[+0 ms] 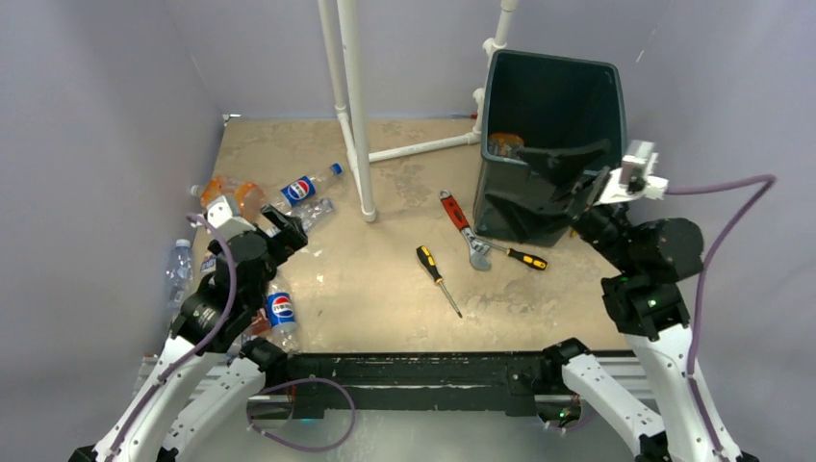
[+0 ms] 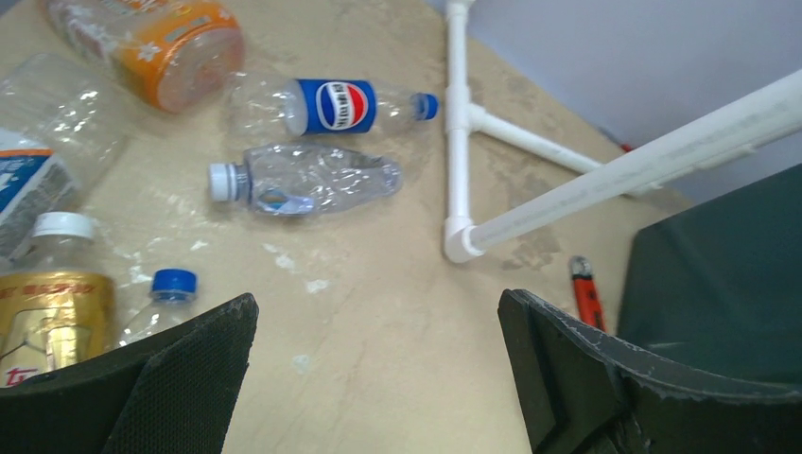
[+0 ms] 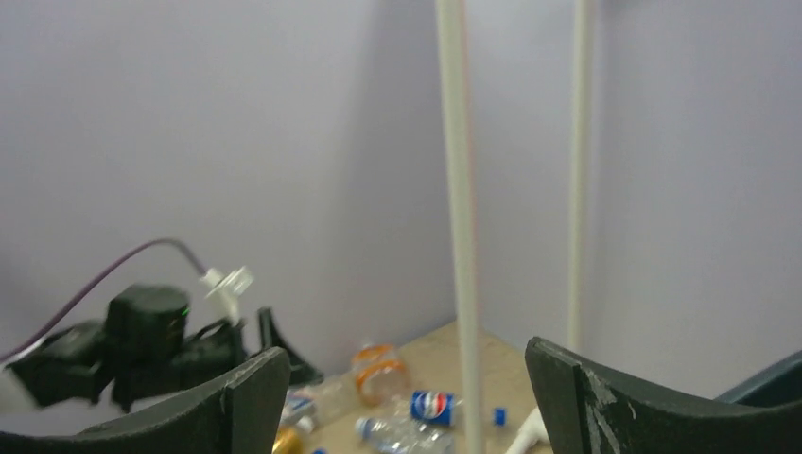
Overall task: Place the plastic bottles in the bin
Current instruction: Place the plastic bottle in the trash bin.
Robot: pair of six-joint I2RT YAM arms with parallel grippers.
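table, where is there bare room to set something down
Free: the near middle, between the near Pepsi bottle and the left screwdriver; also the far strip behind the pipe stand. Crowded: bottles along the left edge, wrench beside the bin.

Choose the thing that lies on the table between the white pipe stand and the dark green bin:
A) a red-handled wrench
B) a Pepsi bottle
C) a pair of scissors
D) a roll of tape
A: the red-handled wrench lies in the space between the white pipe stand and the bin.
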